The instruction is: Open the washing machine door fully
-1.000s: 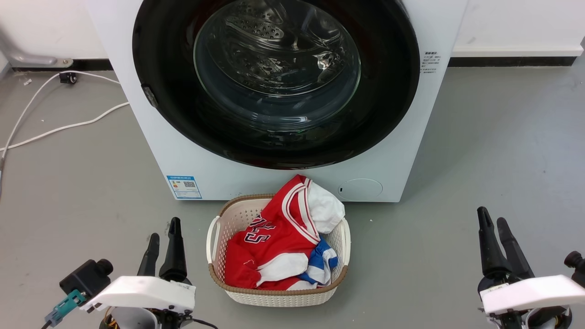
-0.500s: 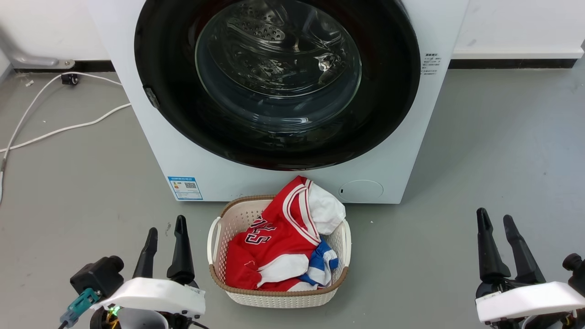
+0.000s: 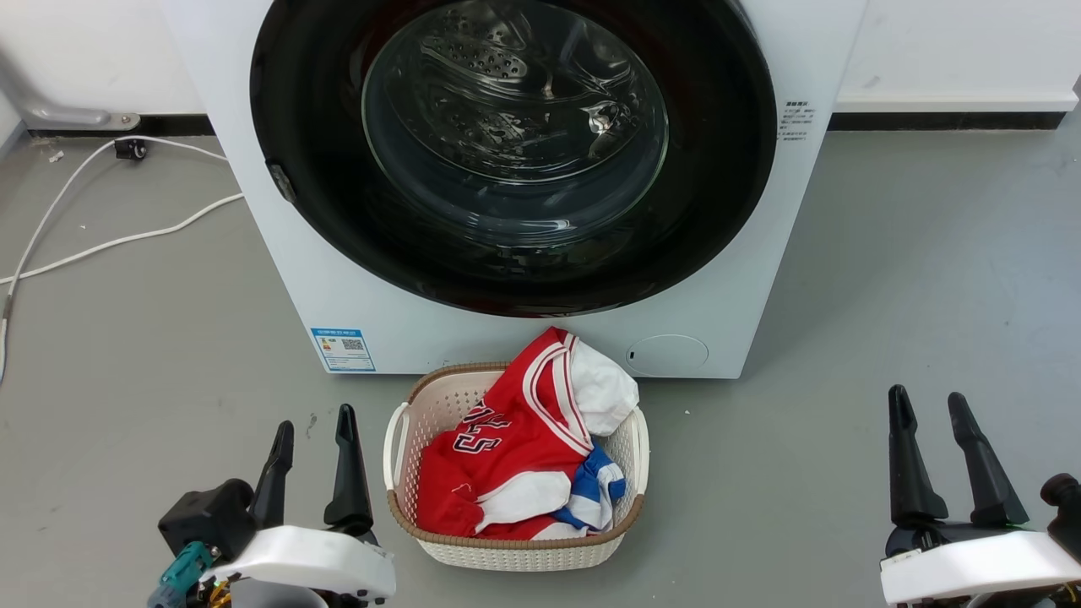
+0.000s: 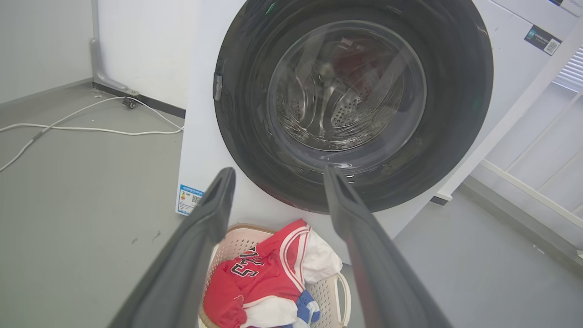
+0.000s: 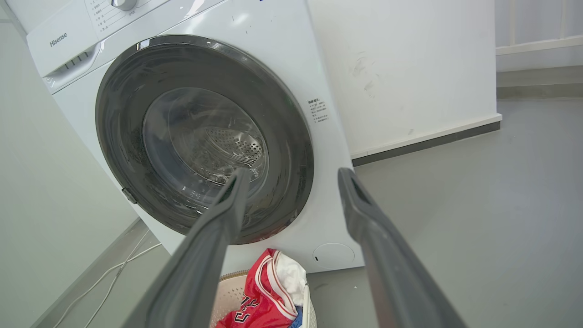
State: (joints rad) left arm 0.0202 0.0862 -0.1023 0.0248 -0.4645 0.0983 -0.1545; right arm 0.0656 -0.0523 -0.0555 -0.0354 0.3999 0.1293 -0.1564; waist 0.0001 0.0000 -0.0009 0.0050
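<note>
Door: the large round glossy black washing machine door (image 3: 513,152), clear glass centre, sits shut, flush on the big white front-loading washing machine (image 3: 473,342) at the far edge of the grey floor (image 3: 912,253).
Left gripper (image 3: 314,420): low at the near floor edge, fingers spread, holding nothing, well apart from the door.
Right gripper (image 3: 926,394): likewise, fingers parted, empty.
Basket: cream perforated plastic basket (image 3: 393,447) of clothes (image 3: 515,439), just before the machine.

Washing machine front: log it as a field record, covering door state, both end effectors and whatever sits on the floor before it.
door: washing machine door shut, flush on the washing machine
left end effector: open, empty, apart from the door
right end effector: open, empty, apart from the door
floor in front: basket holding a red jersey
task: door not yet opened
</note>
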